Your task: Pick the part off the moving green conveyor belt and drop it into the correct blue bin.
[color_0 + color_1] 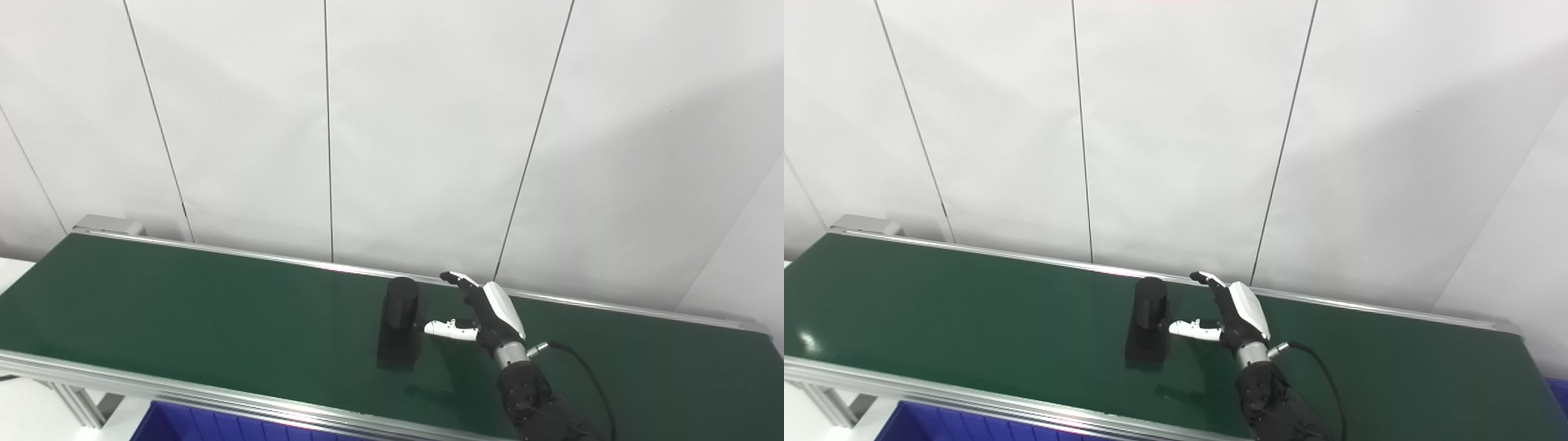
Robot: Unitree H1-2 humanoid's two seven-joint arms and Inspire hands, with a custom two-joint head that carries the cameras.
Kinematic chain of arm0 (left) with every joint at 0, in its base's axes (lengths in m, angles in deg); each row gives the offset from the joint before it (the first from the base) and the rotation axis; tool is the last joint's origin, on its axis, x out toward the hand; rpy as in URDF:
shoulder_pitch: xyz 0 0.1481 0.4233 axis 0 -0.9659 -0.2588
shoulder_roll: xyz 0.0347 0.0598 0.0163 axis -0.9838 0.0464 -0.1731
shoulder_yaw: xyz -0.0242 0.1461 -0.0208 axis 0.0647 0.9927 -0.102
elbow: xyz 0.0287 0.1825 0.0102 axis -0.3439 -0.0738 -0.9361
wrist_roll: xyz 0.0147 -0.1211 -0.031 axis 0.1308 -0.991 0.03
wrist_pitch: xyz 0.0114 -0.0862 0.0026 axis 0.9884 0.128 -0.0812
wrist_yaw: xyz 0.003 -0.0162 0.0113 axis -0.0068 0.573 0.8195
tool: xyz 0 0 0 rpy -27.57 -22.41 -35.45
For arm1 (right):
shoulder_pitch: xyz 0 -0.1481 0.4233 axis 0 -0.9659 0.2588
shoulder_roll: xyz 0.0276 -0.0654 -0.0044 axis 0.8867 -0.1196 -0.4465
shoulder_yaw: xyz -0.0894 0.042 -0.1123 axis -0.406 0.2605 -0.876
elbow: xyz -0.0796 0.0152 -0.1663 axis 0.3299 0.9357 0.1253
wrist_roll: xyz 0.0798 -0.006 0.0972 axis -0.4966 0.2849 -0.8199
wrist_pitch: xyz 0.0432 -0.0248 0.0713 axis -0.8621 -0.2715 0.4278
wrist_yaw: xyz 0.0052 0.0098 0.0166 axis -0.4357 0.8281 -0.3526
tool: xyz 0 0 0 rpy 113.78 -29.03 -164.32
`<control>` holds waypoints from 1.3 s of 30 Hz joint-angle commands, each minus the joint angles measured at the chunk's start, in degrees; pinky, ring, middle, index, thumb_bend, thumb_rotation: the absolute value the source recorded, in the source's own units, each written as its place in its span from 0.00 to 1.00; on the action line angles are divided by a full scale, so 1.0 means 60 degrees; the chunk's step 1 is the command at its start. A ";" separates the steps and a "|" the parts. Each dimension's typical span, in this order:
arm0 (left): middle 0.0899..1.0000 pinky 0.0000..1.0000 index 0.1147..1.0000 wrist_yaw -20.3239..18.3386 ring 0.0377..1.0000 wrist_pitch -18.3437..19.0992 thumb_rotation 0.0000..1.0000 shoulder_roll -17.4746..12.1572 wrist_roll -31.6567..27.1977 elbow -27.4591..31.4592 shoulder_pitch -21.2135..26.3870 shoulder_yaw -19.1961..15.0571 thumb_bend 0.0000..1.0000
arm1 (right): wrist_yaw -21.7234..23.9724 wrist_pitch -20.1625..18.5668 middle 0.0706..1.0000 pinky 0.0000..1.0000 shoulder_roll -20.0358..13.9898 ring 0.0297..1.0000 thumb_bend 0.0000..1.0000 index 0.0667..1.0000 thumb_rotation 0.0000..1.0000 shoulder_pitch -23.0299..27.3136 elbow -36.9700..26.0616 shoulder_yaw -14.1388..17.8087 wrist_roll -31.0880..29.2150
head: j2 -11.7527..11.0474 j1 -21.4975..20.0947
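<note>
A black part (pixel 399 327), a round cylinder standing on a square base, sits upright on the green conveyor belt (pixel 184 312) near its middle. My right hand (pixel 484 315) hovers just to the part's right with its fingers apart, the thumb pointing at the part's side and the other fingers reaching up behind it. It holds nothing. The thumb tip is very close to the part; I cannot tell if it touches. In the right eye view the part (pixel 1148 324) and the hand (pixel 1234 312) stand the same way. My left hand is out of view.
A blue bin (pixel 202 425) shows below the belt's near rail at the bottom left. A sliver of another blue bin (pixel 1557 392) shows at the right edge. A white panelled wall rises behind the belt's far rail (pixel 275 258). A black cable (pixel 585 367) loops off my wrist.
</note>
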 commanded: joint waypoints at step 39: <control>0.87 0.73 0.79 -0.0063 0.85 -0.0346 0.82 -0.0147 0.0023 0.0435 -0.0002 -0.0018 0.92 | -0.0493 0.0027 0.46 0.44 -0.0050 0.48 0.54 0.49 0.01 0.0441 0.0066 0.0411 -0.0200 | 0.0088 -0.0002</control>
